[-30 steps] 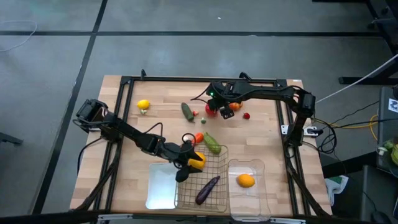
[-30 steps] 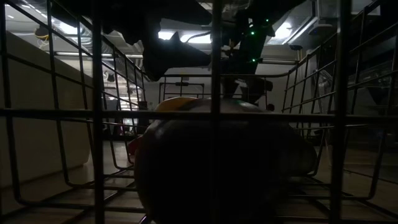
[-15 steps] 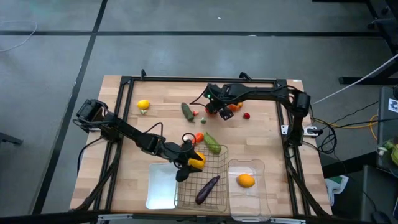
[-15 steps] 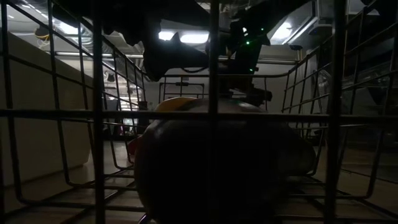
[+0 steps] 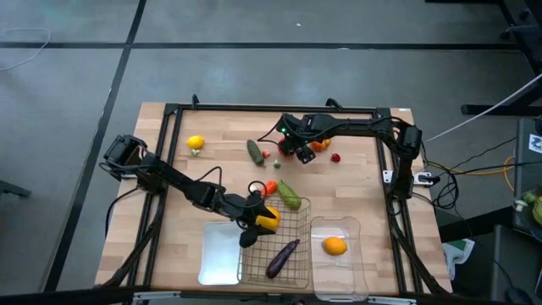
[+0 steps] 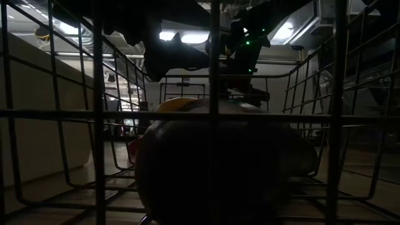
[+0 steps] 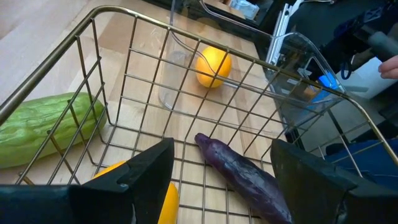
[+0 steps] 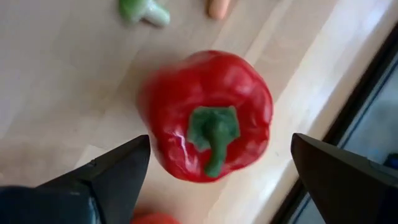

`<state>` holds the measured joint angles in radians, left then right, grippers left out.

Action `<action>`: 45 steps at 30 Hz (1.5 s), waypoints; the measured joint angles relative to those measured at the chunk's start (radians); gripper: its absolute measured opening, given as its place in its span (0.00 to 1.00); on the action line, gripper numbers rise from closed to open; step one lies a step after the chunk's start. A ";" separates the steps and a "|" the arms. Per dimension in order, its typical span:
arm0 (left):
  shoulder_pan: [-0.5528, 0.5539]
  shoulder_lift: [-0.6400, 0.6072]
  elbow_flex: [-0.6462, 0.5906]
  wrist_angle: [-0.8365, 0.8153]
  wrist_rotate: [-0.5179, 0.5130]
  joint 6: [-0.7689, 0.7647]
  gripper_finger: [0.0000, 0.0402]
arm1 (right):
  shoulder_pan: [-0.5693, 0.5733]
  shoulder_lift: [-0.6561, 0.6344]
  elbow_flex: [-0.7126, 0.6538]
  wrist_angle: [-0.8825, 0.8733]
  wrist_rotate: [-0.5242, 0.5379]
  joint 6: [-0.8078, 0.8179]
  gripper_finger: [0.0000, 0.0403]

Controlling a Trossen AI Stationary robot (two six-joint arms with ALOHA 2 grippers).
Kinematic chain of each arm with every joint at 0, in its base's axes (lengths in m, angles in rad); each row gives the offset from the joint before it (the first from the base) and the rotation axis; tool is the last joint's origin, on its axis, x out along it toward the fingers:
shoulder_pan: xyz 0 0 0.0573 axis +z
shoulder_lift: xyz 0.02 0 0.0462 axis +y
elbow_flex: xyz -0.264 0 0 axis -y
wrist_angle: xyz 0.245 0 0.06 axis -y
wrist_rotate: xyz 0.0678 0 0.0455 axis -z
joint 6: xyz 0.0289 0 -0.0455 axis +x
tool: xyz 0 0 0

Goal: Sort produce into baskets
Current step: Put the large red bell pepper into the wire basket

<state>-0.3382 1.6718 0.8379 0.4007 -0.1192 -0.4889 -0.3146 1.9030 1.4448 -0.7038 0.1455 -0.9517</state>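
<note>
Under wide-open right gripper [image 8: 214,180], red pepper [image 8: 208,115], hidden overhead, left gripper [image 7: 217,168] empty above yellow pepper [image 5: 268,219].

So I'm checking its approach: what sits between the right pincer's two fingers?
The red pepper sits between the open right pincer fingers in the right wrist view, untouched.

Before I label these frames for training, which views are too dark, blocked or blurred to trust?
Low view: very dark, backlit by ceiling lights, and the wire-mesh basket bars plus a dark item fill the frame. Right wrist view: the red pepper looks soft and slightly smeared. Left wrist view: sharp, with glare on the clear plastic bin. High view: evenly lit and usable.
</note>
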 joint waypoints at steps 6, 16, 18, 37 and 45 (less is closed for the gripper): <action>0.000 0.000 0.000 0.000 0.000 0.000 0.65 | 0.000 0.000 0.000 0.001 -0.008 0.001 0.96; 0.000 0.000 0.000 0.000 0.000 0.001 0.65 | 0.000 0.032 0.001 0.010 -0.027 0.005 0.96; 0.000 0.000 0.000 0.000 0.000 0.001 0.65 | 0.000 0.048 0.001 -0.002 -0.024 0.010 0.96; 0.000 0.000 0.000 0.003 0.000 0.000 0.65 | 0.001 0.078 0.001 -0.028 -0.034 0.115 0.80; 0.000 -0.002 0.000 0.008 0.000 -0.001 0.65 | 0.001 0.071 0.002 -0.059 -0.022 0.189 0.83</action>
<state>-0.3382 1.6699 0.8379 0.4085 -0.1192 -0.4896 -0.3134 1.9742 1.4467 -0.7633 0.1235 -0.7631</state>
